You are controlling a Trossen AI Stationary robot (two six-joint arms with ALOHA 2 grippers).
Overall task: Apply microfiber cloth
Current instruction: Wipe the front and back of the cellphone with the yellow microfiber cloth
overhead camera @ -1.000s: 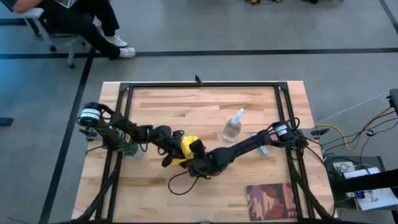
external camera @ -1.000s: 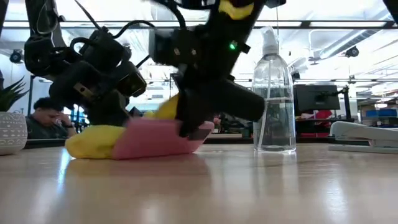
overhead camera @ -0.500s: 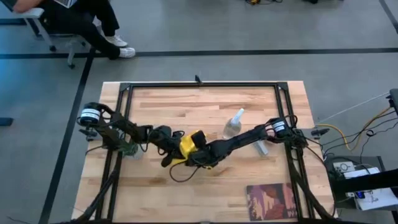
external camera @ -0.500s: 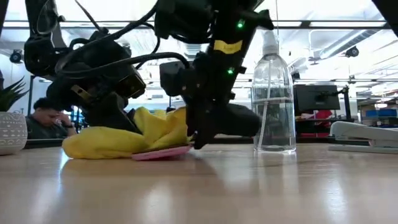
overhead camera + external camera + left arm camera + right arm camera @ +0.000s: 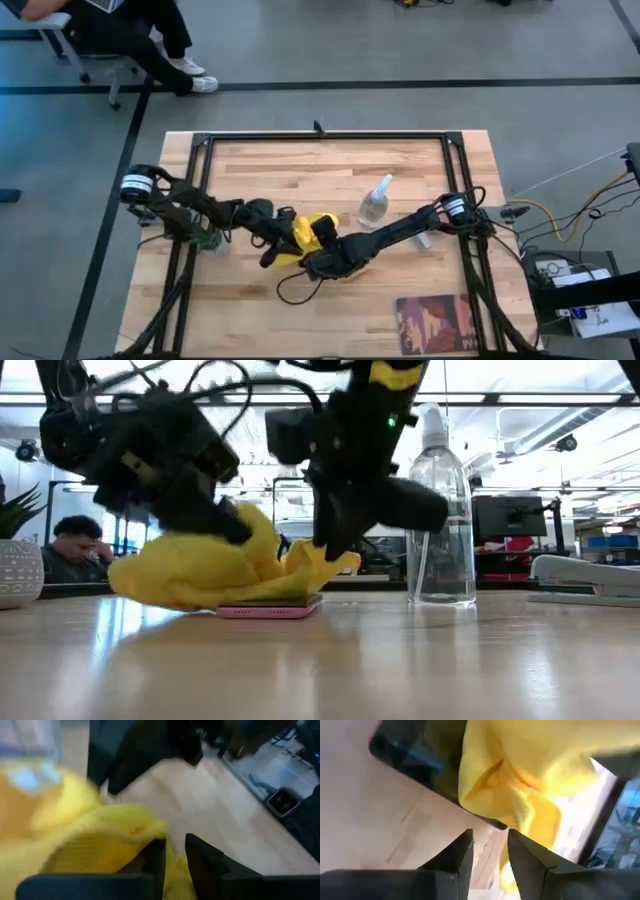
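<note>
Since half a second ago, microfiber cloth (image 5: 215, 565) lifts higher over pink-cased phone (image 5: 268, 610). Left end effector (image 5: 173, 852) narrow, pinching cloth; right end effector (image 5: 490, 851) narrow, its hold we cannot tell. We judge: press flat, wipe evenly.

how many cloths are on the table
1: a yellow cloth lies mid-table, draped over a phone, between the left gripper and the right gripper. Any other under it would be hidden.
</note>
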